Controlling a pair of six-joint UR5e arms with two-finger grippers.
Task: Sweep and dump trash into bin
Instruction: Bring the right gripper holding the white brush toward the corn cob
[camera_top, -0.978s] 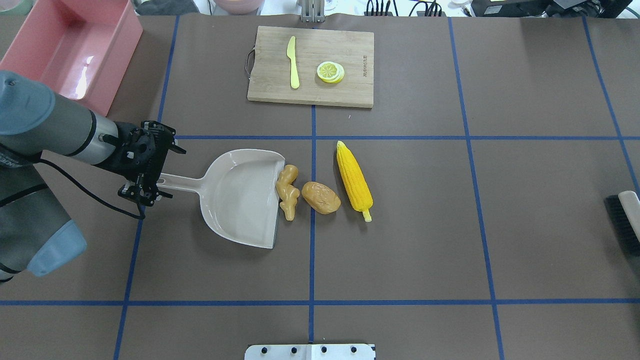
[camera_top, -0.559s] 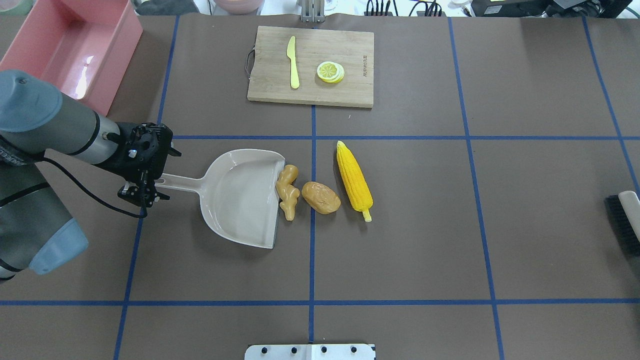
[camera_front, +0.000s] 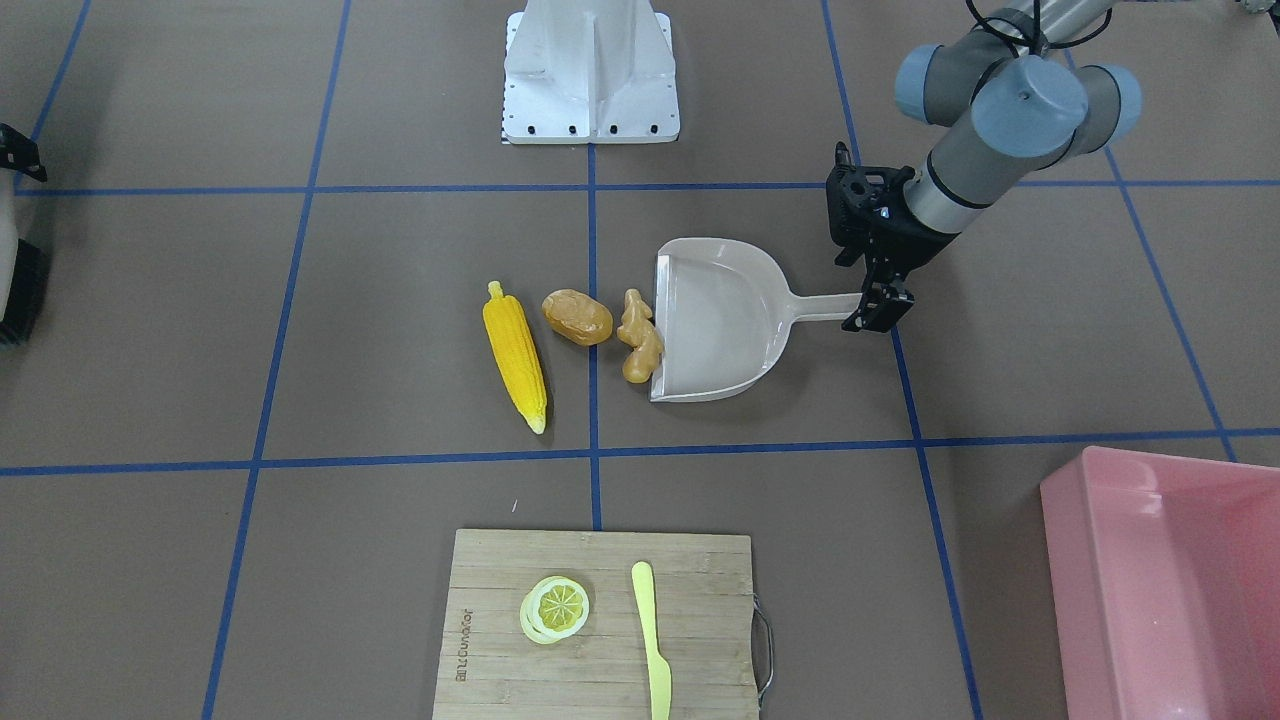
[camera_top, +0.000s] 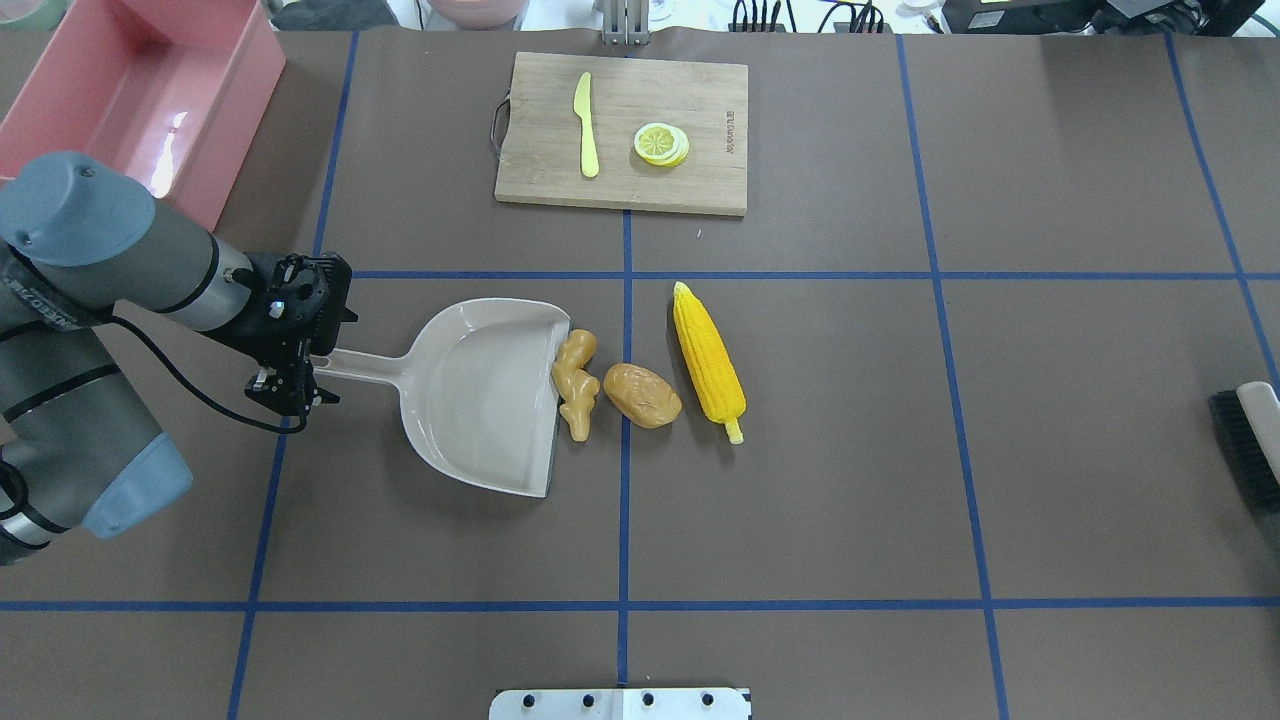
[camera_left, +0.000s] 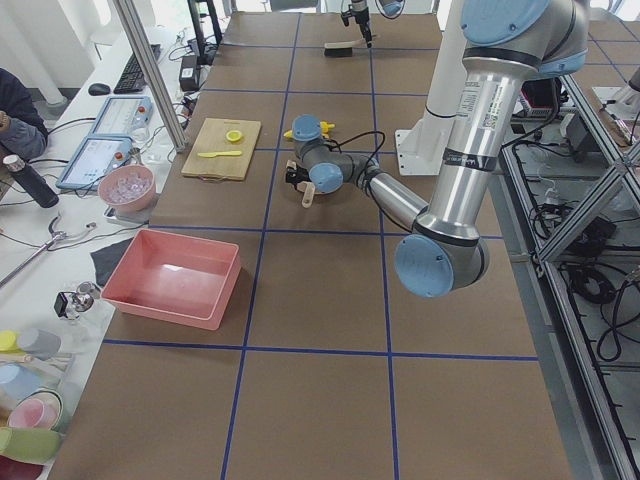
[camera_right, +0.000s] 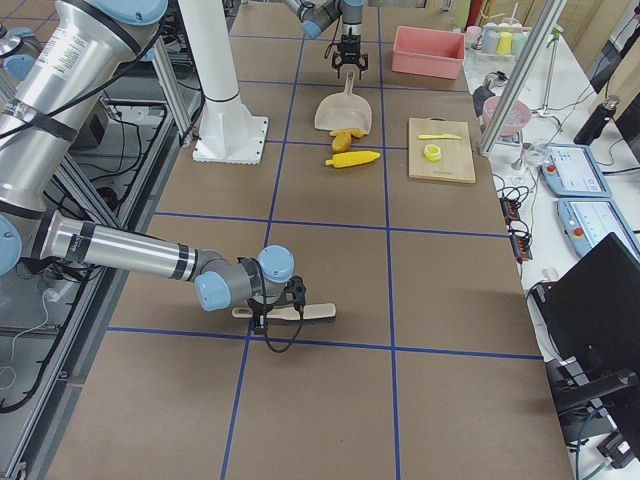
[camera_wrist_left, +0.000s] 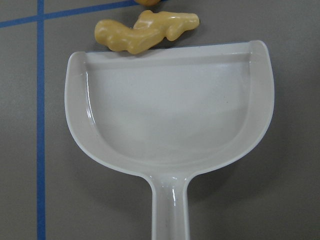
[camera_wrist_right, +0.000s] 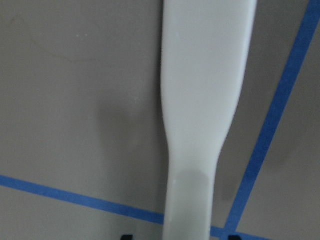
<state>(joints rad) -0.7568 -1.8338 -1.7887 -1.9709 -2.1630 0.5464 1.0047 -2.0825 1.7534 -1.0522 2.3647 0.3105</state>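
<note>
1. Hovering at the tip end of the beige dustpan (camera_top: 480, 400) handle (camera_top: 360, 367), the left gripper (camera_top: 292, 385) points down at the counter (camera_top: 850, 450); it is wide open, not pinching the handle
2. The pan lies flat, its open lip turned away from that gripper
3. The knobbly tan ginger root (camera_top: 577, 385) lies right against that lip, outside the pan, at the end farthest from the left gripper
4. Just past the ginger, farther from the gripper, sits the glossy brown potato (camera_top: 641, 395), and beyond it the yellow corn cob (camera_top: 708, 362); all three rest on the counter
5. The pink bin (camera_top: 120, 90) stands well apart from the left gripper, beyond it away from the robot and out toward its left
6. The right gripper (camera_right: 295, 303) is low over the pale handle (camera_wrist_right: 200, 100) of a brush (camera_top: 1245, 445), far across the counter from the trash; its fingertips stand parted on either side of the handle, with a gap on each side, holding nothing
7. A wooden cutting board (camera_top: 620, 190) with a pale yellow knife (camera_top: 586, 125) and lemon slices (camera_top: 660, 143) lies beyond the trash, away from both grippers
</note>
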